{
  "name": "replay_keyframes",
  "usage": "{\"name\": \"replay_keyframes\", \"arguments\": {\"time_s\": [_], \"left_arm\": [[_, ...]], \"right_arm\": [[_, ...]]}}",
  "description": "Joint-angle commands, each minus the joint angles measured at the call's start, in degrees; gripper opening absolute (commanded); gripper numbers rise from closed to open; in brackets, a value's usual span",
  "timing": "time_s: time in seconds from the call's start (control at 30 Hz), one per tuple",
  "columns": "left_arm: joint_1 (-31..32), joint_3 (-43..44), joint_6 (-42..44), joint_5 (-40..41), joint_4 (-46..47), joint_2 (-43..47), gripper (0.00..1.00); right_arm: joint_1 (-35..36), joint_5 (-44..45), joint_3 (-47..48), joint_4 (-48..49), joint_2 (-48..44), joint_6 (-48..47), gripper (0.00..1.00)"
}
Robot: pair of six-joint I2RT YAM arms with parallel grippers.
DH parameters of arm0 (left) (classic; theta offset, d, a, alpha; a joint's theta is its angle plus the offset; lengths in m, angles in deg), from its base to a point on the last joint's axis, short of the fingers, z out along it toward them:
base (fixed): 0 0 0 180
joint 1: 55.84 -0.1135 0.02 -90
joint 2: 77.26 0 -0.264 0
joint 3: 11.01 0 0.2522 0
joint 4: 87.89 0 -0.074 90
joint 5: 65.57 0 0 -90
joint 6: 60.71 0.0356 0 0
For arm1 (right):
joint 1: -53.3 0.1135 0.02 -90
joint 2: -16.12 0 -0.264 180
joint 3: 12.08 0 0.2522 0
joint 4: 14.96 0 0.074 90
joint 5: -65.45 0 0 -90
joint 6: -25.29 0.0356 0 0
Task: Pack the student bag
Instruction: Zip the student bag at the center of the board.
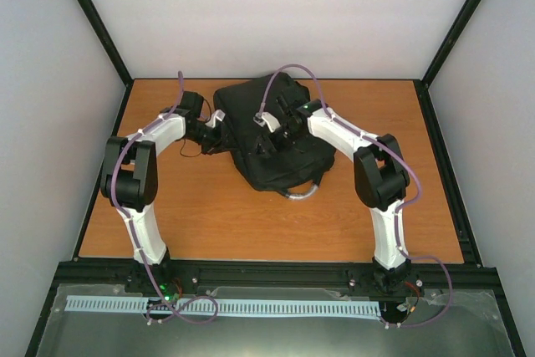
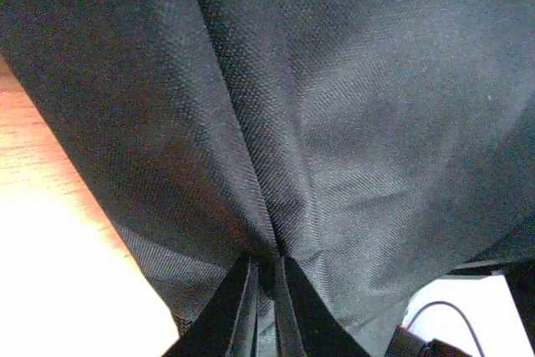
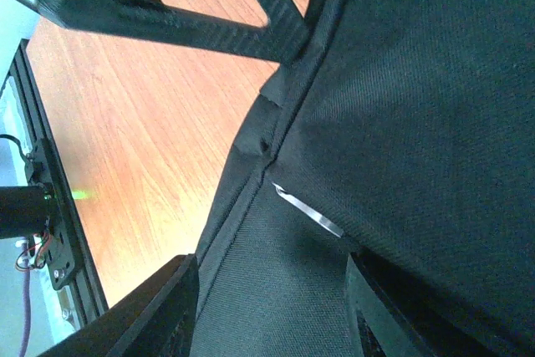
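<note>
The student bag (image 1: 272, 135) is a large black fabric backpack lying on the wooden table, with a grey-silver loop handle (image 1: 306, 192) at its near end. My left gripper (image 1: 219, 125) is at the bag's left edge. In the left wrist view its gripper (image 2: 267, 263) is shut, pinching a fold of the bag's black fabric (image 2: 334, 106). My right gripper (image 1: 276, 127) is over the bag's top. In the right wrist view its gripper (image 3: 269, 307) is open, jaws wide apart astride the fabric (image 3: 418, 81) beside a seam, with a silver zipper pull (image 3: 311, 213) just beyond them.
The orange wooden table (image 1: 251, 223) is walled by white panels and black frame posts. A black rail (image 1: 276, 273) with both arm bases runs along the near edge. A black rigid part with a bolt (image 3: 125, 2) crosses the top of the right wrist view.
</note>
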Motion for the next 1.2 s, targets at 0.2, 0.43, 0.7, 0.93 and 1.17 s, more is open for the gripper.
{"name": "replay_keyframes", "arguments": {"time_s": [0.2,0.43,0.7,0.93,1.17], "left_arm": [[0.57,0.68,1.23,-2.53,2.62,2.08,0.01],[0.59,-0.22,1.06,-3.71,3.04,2.66,0.01],[0.52,-0.17,0.88,-4.09,3.23,2.66,0.01],[0.57,-0.19,0.96,-4.34,3.36,2.70,0.01],[0.57,-0.27,1.03,-4.49,3.38,3.08,0.01]], "right_arm": [[-0.06,-0.44,-0.56,1.93,0.36,1.47,0.48],[0.03,1.24,3.22,2.21,2.21,1.84,0.48],[-0.01,1.05,5.34,2.30,4.02,1.68,0.48],[0.02,-2.36,7.00,2.41,4.20,-0.11,0.28],[0.03,0.17,6.99,2.34,4.25,-0.04,0.15]]}}
